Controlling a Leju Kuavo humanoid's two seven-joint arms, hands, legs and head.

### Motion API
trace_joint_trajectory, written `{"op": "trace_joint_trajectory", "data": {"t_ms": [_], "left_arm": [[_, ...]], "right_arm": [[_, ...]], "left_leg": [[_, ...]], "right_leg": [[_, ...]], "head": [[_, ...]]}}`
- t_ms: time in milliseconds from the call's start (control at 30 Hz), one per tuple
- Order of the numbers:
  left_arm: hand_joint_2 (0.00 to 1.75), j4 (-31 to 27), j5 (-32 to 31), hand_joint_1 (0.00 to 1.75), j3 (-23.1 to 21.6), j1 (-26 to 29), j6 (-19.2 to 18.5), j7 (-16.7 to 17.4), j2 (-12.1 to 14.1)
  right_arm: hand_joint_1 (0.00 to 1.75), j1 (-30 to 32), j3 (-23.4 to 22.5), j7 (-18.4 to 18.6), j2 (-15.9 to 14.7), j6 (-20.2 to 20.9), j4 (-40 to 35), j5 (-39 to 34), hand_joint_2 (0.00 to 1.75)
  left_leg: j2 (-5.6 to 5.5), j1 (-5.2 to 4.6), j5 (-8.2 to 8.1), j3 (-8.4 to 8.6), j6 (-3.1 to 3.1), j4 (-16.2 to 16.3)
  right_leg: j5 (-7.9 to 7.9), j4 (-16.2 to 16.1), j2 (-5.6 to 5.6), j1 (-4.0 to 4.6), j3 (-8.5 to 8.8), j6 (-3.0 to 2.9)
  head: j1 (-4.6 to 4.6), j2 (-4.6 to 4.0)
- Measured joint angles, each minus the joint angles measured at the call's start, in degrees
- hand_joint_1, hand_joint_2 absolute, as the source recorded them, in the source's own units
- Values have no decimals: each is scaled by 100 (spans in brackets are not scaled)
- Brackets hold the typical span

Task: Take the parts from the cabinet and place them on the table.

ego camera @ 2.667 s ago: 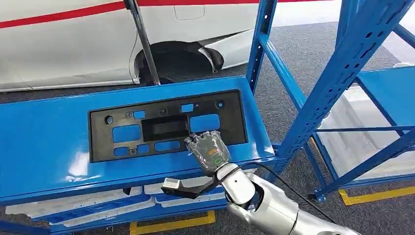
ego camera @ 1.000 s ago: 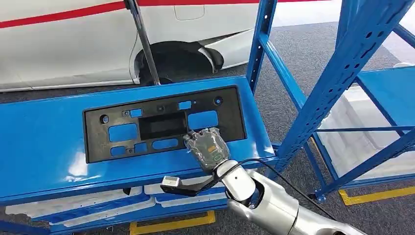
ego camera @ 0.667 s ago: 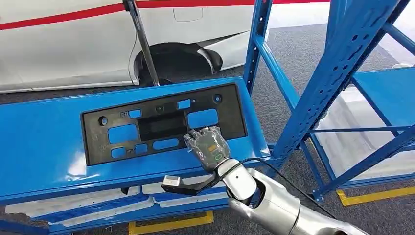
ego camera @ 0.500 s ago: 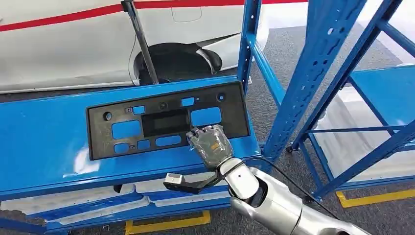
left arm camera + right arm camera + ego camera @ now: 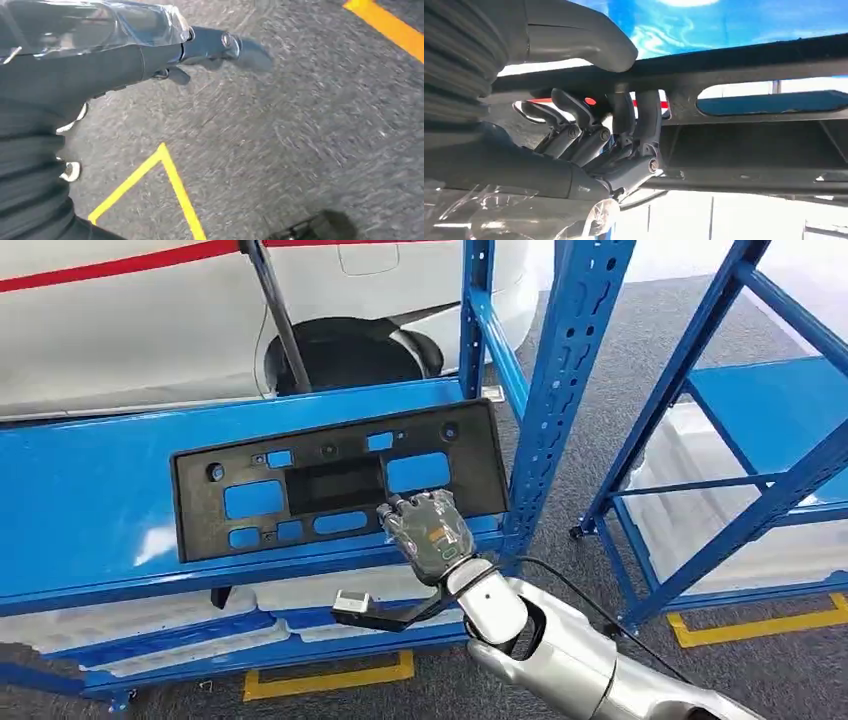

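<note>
A long black plastic panel (image 5: 340, 490) with several cut-outs lies over the blue cabinet shelf (image 5: 90, 500), its right end close to the blue upright post (image 5: 570, 360). My right hand (image 5: 428, 535) grips the panel's near edge to the right of its middle. In the right wrist view the fingers (image 5: 624, 125) curl round the panel's rim (image 5: 749, 70) and the thumb presses from the other side. My left hand (image 5: 125, 45) hangs over the grey floor and holds nothing, its fingers stretched out.
White trays (image 5: 130, 630) fill the lower shelf under the panel. A second blue rack (image 5: 770, 410) with white trays stands at the right. A white car (image 5: 120, 330) is behind the cabinet. Yellow tape (image 5: 330, 680) marks the grey floor.
The whole picture has shifted, so the camera has moved. The panel has risen a little over the shelf in my right hand, which keeps its grip on the near edge.
</note>
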Motion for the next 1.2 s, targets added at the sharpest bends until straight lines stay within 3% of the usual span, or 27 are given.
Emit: {"op": "trace_joint_trajectory", "data": {"t_ms": [67, 100, 133, 167, 200, 233, 267, 300, 367, 400, 433, 467, 500, 600, 633, 667, 733, 767, 800, 833, 867, 933, 967, 1000, 1100, 1133, 1200], "left_arm": [[175, 0, 9, 0, 0, 1, -2, 15, 0], [175, 0, 7, 0, 0, -4, -4, 15, -7], [175, 0, 9, 0, 0, -10, -4, 15, -7], [175, 0, 9, 0, 0, -15, -7, 15, -7], [175, 0, 7, 0, 0, -13, -7, 15, -11], [175, 0, 7, 0, 0, -9, -7, 15, -26], [175, 0, 7, 0, 0, -8, -7, 15, -37], [175, 0, 7, 0, 0, -8, -7, 15, -42], [175, 0, 7, 0, 0, -8, -7, 15, -44], [175, 0, 7, 0, 0, -8, -7, 15, -44], [175, 0, 7, 0, 0, -11, -7, 15, -44], [175, 0, 7, 0, 0, -9, -4, 15, -42], [175, 0, 7, 0, 0, -19, -2, 13, -50], [175, 0, 7, 0, 0, 2, 9, 0, -57], [175, 0, 7, 0, 0, 14, 13, 2, -57], [175, 0, 4, 0, -2, 28, 15, 15, -68], [175, 0, -13, 0, -2, 27, 20, 20, -77], [175, 0, -20, 0, -2, 25, 20, 31, -76], [175, 0, -28, 0, -2, 23, 22, 39, -76], [175, 0, -44, 0, -2, 24, 24, 61, -76], [175, 0, -96, 0, -2, 18, 24, 103, -76], [175, 0, -318, 0, -54, -46, 26, 197, -76], [175, 0, -444, 0, -110, -135, 39, 247, -72], [175, 0, -540, 0, -147, -241, 61, 260, -66], [175, 0, -599, 0, -221, -493, 116, 280, -68], [175, 0, -608, 0, -256, -539, 118, 297, -68], [175, 0, -640, 0, -282, -589, 114, 291, -77]], "right_arm": [[175, -3, 0, 0, 13, 0, -9, 0, 175], [175, -1, -2, 0, 0, 0, -9, 2, 175], [175, -18, -2, 0, 0, 0, -9, 0, 175], [175, -27, -2, -7, -9, 0, -9, 2, 175], [175, -18, -2, 0, -15, 0, -9, 0, 175], [175, -11, 0, -2, -22, 0, -9, 0, 175], [175, -11, 0, 0, -24, 0, -9, 0, 175], [175, -11, 0, 0, -31, 0, -9, 0, 175], [175, -11, 0, 0, -39, 0, -9, 0, 175], [175, -12, 0, 0, -42, 0, -9, 0, 175], [175, -14, 0, 0, -42, 0, -9, 0, 175], [175, -30, 0, 0, -44, 0, -15, 0, 175], [175, -30, -2, 0, -35, 0, -32, 2, 175], [175, -26, 0, 0, -42, 9, -52, 2, 175], [175, -30, 2, 0, -44, 20, -52, 2, 175], [175, -32, 2, 0, -44, 42, -61, 4, 175], [175, -29, 6, 0, -42, 68, -103, 7, 175], [175, -29, 7, 0, -42, 74, -105, 9, 175], [175, -25, 9, 0, -42, 83, -105, 9, 175], [175, -21, 9, 0, -42, 107, -105, 9, 175], [175, -21, 11, 0, -44, 129, -107, 9, 175], [175, -21, 11, 94, -50, 162, -138, 57, 175], [175, -22, -2, 177, -61, 160, -168, 96, 175], [175, -22, -33, 252, -101, 155, -208, 114, 175], [175, -9, -140, 396, -228, 181, -348, 149, 175], [175, 17, -172, 415, -307, 188, -397, 159, 175], [175, 62, -203, 461, -411, 269, -488, 171, 175]], "left_leg": [[-6, -14, 174, -44, 53, -159], [7, 62, 324, 23, -23, -314], [4, 66, 402, -18, -37, -378], [7, 89, 467, -81, -44, -378], [9, 107, 512, -140, -96, -376], [11, 115, 563, -203, -111, -372], [16, 128, 612, -271, -129, -360], [20, 148, 657, -347, -155, -341], [24, 175, 700, -439, -194, -307], [24, 198, 721, -503, -225, -269], [23, 211, 737, -572, -255, -197], [25, 204, 738, -642, -273, -137], [24, 190, 753, -693, -301, -64], [24, 211, 883, -760, -434, -63], [20, 245, 848, -809, -457, -34], [11, 247, 592, -863, -503, 123], [9, 285, -125, -1105, -576, 944], [9, 296, -357, -1201, -600, 1375], [9, 299, -435, -1246, -613, 1696], [9, 303, -355, -1203, -616, 1805], [9, 307, -158, -1040, -612, 1681], [1, 306, 219, -430, -571, 809], [-44, 303, 181, -48, -529, 242], [-88, 256, 15, 219, -489, -201], [-78, 200, 115, 82, -441, -171], [-59, 231, 211, -1, -369, -248], [-7, 246, 360, -70, -256, -269]], "right_leg": [[148, -135, -7, -1, 10, 77], [80, -112, -8, 3, -25, 77], [-182, 17, -2, 14, -90, 101], [-515, 344, -2, 2, -179, 132], [-829, 765, -4, -21, -275, 171], [-1038, 1184, -4, -44, -361, 212], [-1067, 1468, -6, -63, -393, 245], [-937, 1523, -6, -83, -323, 280], [-684, 1277, -9, -105, -85, 315], [-522, 935, -13, -121, 174, 339], [-439, 412, -28, -142, 562, 374], [-646, -31, -37, -148, 855, 387], [-669, -185, -6, -86, 926, 286], [-593, -147, -8, -65, 796, 127], [-527, -178, -23, -109, 748, 32], [-476, -180, -21, -108, 689, -18], [-363, -178, -23, -109, 545, -64], [-311, -175, -22, -107, 473, -62], [-259, -170, -22, -107, 401, -60], [-205, -169, -22, -108, 331, -54], [-148, -168, -20, -109, 258, -43], [-36, -168, -3, -109, 126, -1], [15, -166, -5, -111, 92, 25], [61, -165, -19, -92, 55, 66], [243, -234, -43, -126, 39, 179], [281, -268, -23, -98, 21, 226], [-272, 96, -27, -109, -153, 239]], "head": [[-2, 0], [-15, -2], [-9, 0], [-7, 0], [2, -2], [0, 0], [2, 0], [2, 0], [2, 0], [2, 0], [2, 0], [7, 0], [-2, 0], [2, 0], [7, 0], [0, 0], [-9, 0], [-9, 0], [-9, 0], [-9, 0], [-9, 0], [-9, 0], [-9, 0], [-9, 0], [-2, 0], [0, -2], [28, -2]]}}
